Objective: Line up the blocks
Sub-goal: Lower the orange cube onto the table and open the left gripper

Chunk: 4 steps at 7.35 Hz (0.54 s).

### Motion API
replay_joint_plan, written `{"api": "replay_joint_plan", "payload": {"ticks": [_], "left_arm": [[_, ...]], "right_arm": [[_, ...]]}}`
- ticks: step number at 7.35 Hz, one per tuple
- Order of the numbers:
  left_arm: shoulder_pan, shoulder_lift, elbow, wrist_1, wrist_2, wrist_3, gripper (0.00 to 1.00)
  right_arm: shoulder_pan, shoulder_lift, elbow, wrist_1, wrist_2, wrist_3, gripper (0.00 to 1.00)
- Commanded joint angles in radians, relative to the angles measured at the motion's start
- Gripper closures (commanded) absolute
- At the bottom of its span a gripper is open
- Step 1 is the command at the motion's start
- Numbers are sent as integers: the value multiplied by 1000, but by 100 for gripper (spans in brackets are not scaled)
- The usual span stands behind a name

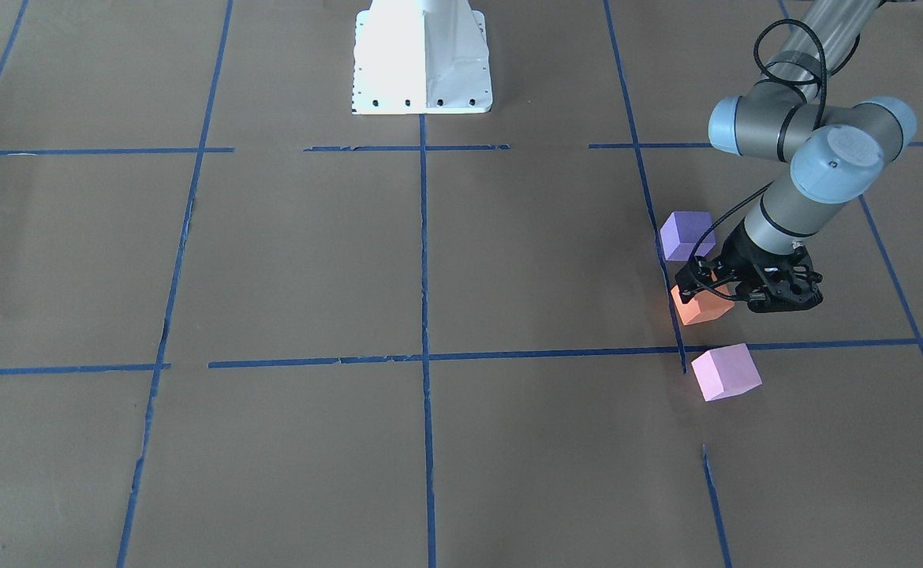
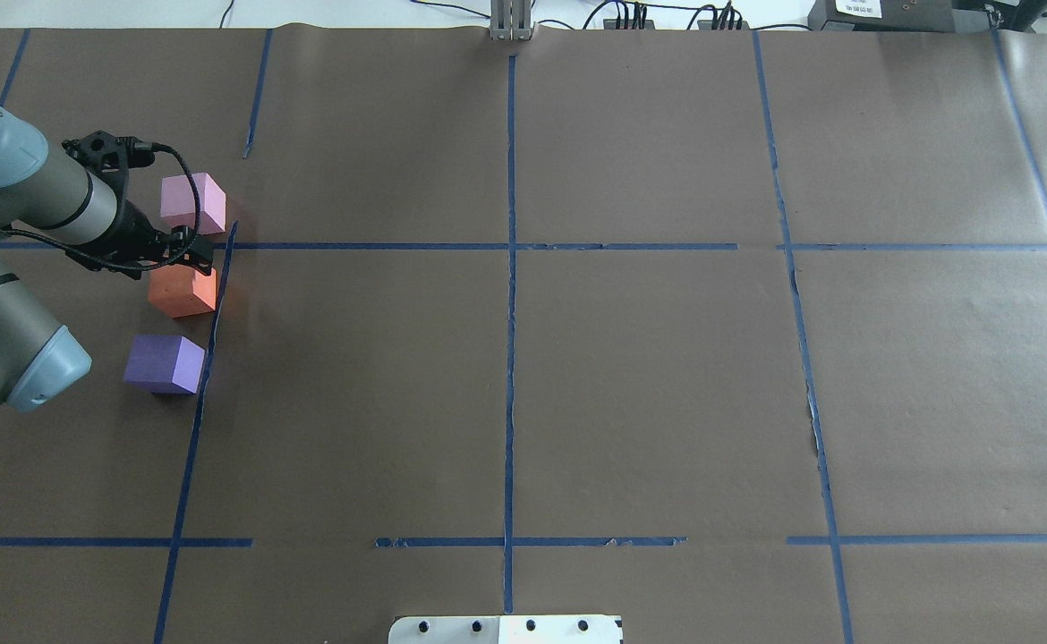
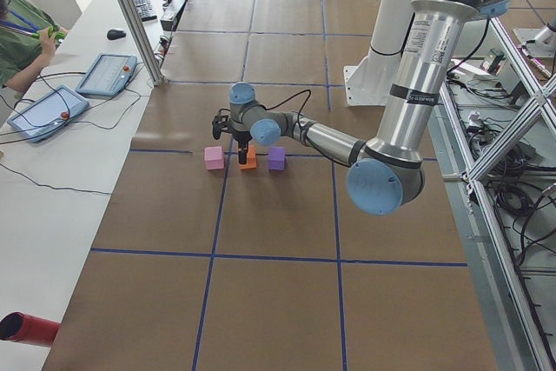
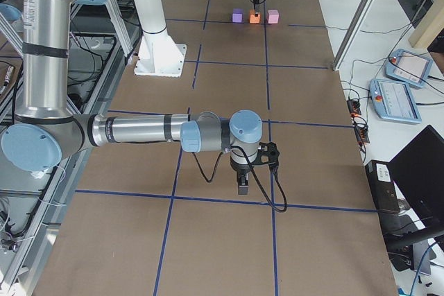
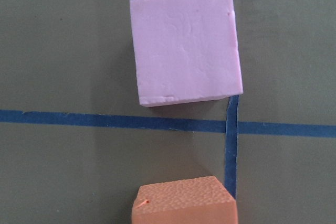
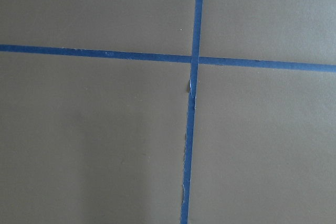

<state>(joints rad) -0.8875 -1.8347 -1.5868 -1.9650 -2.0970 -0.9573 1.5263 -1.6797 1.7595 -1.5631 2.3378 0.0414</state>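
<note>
A robotics lab, by the look of it: a broad tabletop (image 2: 667, 402) papered in brown and marked off with a blue tape grid (image 2: 510, 358), a white robot pedestal (image 1: 422, 59) bolted on it, aluminium frame posts (image 3: 130, 15), and teach pendants (image 3: 107, 74) on a side bench (image 3: 52, 180). What seems to be a seated operator (image 3: 22, 36) is partly cut off at the edge.

The table (image 2: 667, 402) is covered with brown paper and divided into rectangles by blue tape lines (image 2: 510, 358). A white bench (image 3: 52, 188) adjoins the table's operator side. Beside the table on this bench: one grey pendant (image 3: 108, 74), a second pendant (image 3: 48, 113), a dark object, probably a mouse (image 3: 116, 34), and a red cylinder (image 3: 26, 327). An aluminium post (image 3: 132, 15) stands at the table's edge.
</note>
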Motion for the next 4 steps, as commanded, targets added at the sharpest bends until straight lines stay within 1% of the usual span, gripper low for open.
{"api": "replay_joint_plan", "payload": {"ticks": [1, 3, 4], "left_arm": [[-2, 2, -34, 2, 3, 3, 0], [-21, 0, -96, 15, 2, 64, 0], [-59, 0, -128, 17, 3, 71, 0]], "right_arm": [[0, 0, 0, 0, 0, 0, 0], [0, 0, 0, 0, 0, 0, 0], [0, 0, 0, 0, 0, 0, 0]]}}
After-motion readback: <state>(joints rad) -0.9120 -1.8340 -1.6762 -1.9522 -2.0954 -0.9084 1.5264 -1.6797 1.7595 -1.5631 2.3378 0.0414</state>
